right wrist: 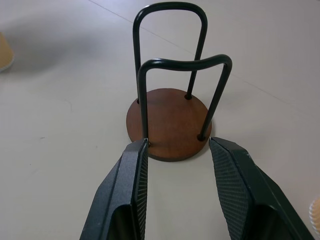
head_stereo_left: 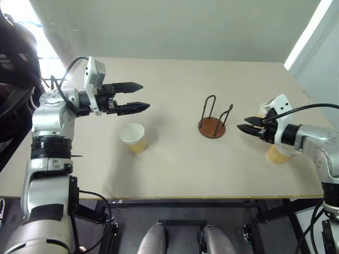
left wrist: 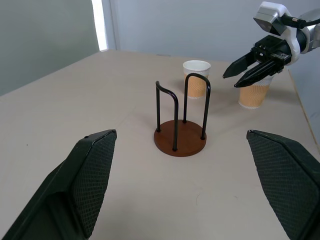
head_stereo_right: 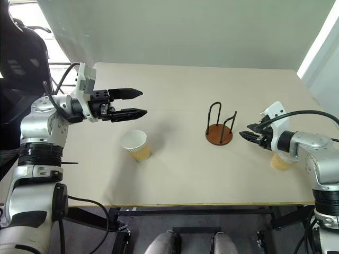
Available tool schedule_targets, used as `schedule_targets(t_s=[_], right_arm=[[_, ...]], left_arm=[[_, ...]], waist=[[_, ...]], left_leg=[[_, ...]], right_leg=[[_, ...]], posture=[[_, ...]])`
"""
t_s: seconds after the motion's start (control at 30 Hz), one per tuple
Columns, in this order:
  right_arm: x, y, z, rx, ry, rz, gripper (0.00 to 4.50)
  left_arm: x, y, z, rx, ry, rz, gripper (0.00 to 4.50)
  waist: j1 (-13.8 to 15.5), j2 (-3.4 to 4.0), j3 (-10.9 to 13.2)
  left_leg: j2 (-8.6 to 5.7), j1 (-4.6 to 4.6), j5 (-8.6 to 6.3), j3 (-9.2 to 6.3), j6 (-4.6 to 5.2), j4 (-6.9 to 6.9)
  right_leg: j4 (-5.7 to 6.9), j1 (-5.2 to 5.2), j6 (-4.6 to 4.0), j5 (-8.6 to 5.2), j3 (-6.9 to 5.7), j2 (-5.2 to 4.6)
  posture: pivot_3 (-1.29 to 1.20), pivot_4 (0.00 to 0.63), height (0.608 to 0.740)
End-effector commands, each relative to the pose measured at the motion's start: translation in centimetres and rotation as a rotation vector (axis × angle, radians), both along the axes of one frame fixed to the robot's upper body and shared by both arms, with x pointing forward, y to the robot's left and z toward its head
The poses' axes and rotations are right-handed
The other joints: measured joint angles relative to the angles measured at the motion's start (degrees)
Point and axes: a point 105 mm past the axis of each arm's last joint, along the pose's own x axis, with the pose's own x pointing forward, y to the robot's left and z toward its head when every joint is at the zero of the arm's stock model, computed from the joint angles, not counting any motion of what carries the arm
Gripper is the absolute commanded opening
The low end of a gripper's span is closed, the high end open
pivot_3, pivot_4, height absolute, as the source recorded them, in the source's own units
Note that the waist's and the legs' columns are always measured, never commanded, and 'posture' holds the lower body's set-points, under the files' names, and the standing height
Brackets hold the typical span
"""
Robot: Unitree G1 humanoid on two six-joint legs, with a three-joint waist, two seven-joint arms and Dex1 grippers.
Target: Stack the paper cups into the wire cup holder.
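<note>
— What's on the wide pale beige desk (head_stereo_left: pixel 175 174) from where you stand?

— Biggest first: the left arm's black two-fingered claw (head_stereo_left: pixel 139 97) hangs above the desk's left half, its fingers spread wide and holding nothing. The right arm's black claw (head_stereo_left: pixel 246 125) is lower, on the right side, with a narrower gap between its fingers, also holding nothing, its tips aimed at the holder and stopping a little short of it.

— And the holder?

— The wire cup holder (head_stereo_left: pixel 212 121), a round reddish-brown disc with two thin dark upright wire loops, stands upright near the middle of the desk, between the two claws, with no cup in it.

— The cups?

— One tan paper cup with a white inside and rolled white rim (head_stereo_left: pixel 133 137) stands upright to the left of the holder, below the left claw. A second tan paper cup (head_stereo_left: pixel 276 154) sits near the right edge, mostly hidden behind the right arm from the head views. The left wrist view gives a third tan cup with a white rim (left wrist: pixel 196 77) beyond the holder, near the second; in the head views it is almost wholly covered by the right claw's wrist.
</note>
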Motion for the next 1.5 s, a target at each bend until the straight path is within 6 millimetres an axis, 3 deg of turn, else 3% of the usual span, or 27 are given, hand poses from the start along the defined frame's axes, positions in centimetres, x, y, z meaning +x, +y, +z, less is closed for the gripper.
schedule_targets(t_s=[0.03,1.03,1.17,1.33,1.5], right_arm=[[-0.5,0.2,1.6,0.009,-0.050,0.017,1.89],[-0.4,1.9,0.4,-0.030,-0.025,0.069,1.89],[-0.5,2.1,0.3,-0.018,-0.010,0.077,2.73],[-0.7,2.6,-0.1,-0.018,0.010,0.090,4.40],[-0.4,3.4,-0.7,-0.020,0.017,0.092,4.46]], left_arm=[[-0.5,0.3,1.4,-0.009,-0.056,0.003,4.50],[-0.2,0.1,2.3,0.003,-0.070,-0.013,4.50],[-0.2,0.0,2.3,0.002,-0.070,-0.015,4.50],[-0.2,-0.1,2.4,0.000,-0.072,-0.016,4.50],[-0.1,-0.1,2.3,-0.001,-0.071,-0.015,4.50]], waist=[[0.0,0.00,0.0],[0.0,0.00,0.0],[0.0,0.00,0.0],[0.0,0.00,0.0],[0.0,0.00,0.0]], left_leg=[[0.00,0.00,0.00,0.00,0.00,0.00],[-0.01,-0.01,0.00,0.00,0.00,-0.01],[-0.01,-0.01,-0.01,0.00,0.00,-0.01],[-0.01,-0.01,-0.01,0.00,0.00,-0.01],[0.00,-0.01,-0.01,0.00,0.00,-0.02]], right_leg=[[0.00,0.00,0.00,0.00,0.00,0.00],[-0.01,0.00,0.01,-0.01,0.01,0.00],[-0.02,0.00,0.02,-0.02,0.01,0.00],[-0.02,0.00,0.02,-0.01,0.01,0.00],[-0.01,-0.01,0.01,-0.02,0.01,0.00]], posture=[[0.00,0.150,0.740],[0.00,0.150,0.740],[0.00,0.150,0.740],[0.00,0.150,0.740],[0.00,0.150,0.740]])
